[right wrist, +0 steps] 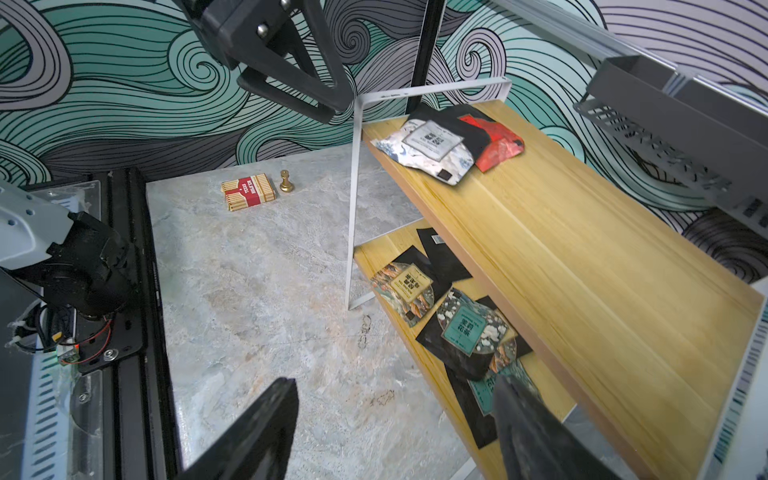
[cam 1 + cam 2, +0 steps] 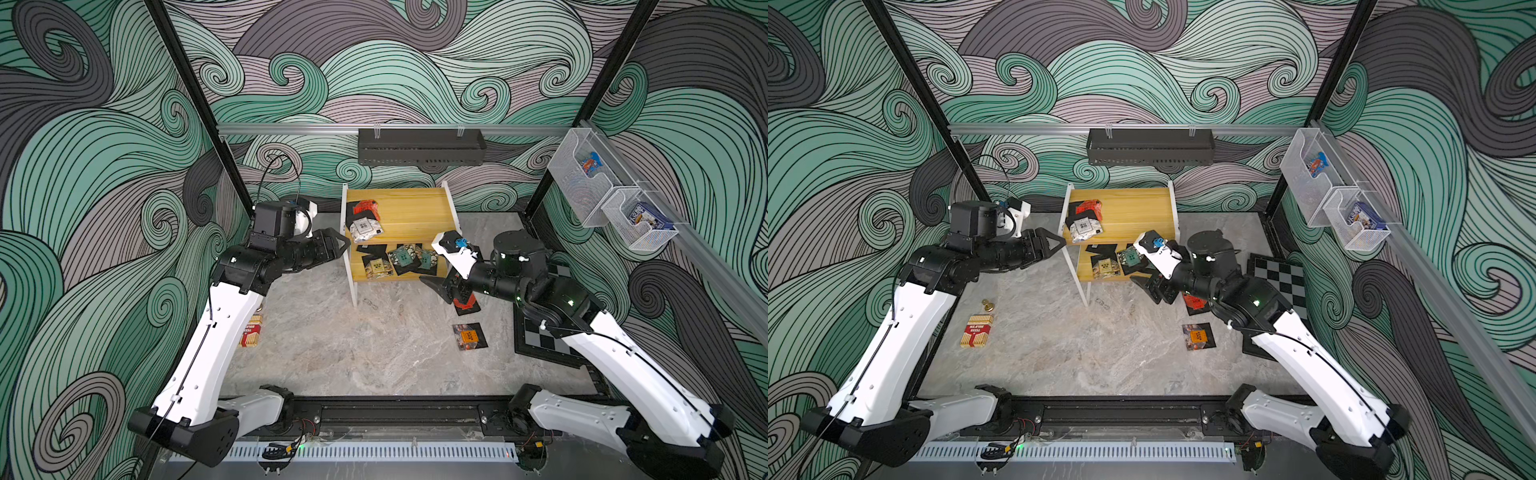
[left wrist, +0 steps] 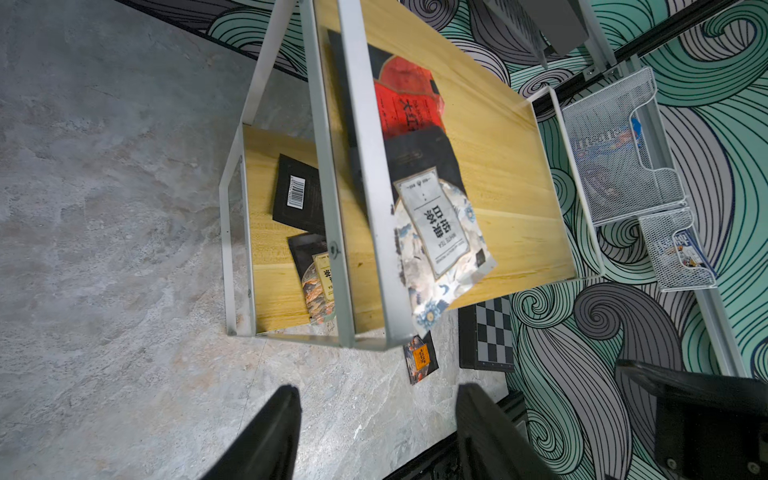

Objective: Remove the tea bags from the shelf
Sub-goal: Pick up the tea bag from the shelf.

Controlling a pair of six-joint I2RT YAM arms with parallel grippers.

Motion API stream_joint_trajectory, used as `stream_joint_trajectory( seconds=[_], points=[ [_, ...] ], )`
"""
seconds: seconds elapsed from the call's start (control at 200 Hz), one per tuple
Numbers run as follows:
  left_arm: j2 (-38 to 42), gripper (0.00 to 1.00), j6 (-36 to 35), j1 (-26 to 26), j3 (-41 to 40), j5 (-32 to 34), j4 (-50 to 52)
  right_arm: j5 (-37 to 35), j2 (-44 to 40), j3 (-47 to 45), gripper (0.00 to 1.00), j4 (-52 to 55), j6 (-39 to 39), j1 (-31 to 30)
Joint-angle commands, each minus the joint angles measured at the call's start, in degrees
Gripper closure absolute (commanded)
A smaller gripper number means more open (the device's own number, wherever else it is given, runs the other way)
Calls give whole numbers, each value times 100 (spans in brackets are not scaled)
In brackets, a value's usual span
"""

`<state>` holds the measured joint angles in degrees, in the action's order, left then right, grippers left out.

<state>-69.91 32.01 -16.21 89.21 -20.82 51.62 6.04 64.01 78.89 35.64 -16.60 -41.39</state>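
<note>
The shelf stands at the back of the table. On its upper board lie a white-labelled tea bag, a red one and a black one. The lower board holds several, among them a teal one and a gold one. My left gripper is open and empty beside the shelf's left frame. My right gripper is open and empty at the lower board's right front corner.
An orange tea bag and a red one lie on the table by the right arm. A striped box and brass pawn sit left; a chessboard lies right. A dark tray and clear bins hang on the walls.
</note>
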Motion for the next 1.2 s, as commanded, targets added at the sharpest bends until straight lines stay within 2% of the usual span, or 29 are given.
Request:
stream_joint_trajectory(
  seconds=[0.0,0.2,0.295,0.425,0.705,1.196],
  points=[
    [-64,37,-17,-22,325,-20,65,-43,270,268,22,-264,-470,-44],
    [-291,37,-83,-23,665,139,253,66,751,523,18,-625,-1088,-251],
    [-316,41,-88,-23,679,175,253,176,1009,665,17,-807,-1377,-312],
    [-322,44,-122,-9,642,218,299,192,1465,1041,18,-886,-1653,-400],
    [-299,46,-186,43,633,289,400,107,2323,1720,20,-890,-2128,-561],
    [-321,46,-209,153,572,271,421,-276,3435,2625,21,-887,-2412,-669]
  ],
)
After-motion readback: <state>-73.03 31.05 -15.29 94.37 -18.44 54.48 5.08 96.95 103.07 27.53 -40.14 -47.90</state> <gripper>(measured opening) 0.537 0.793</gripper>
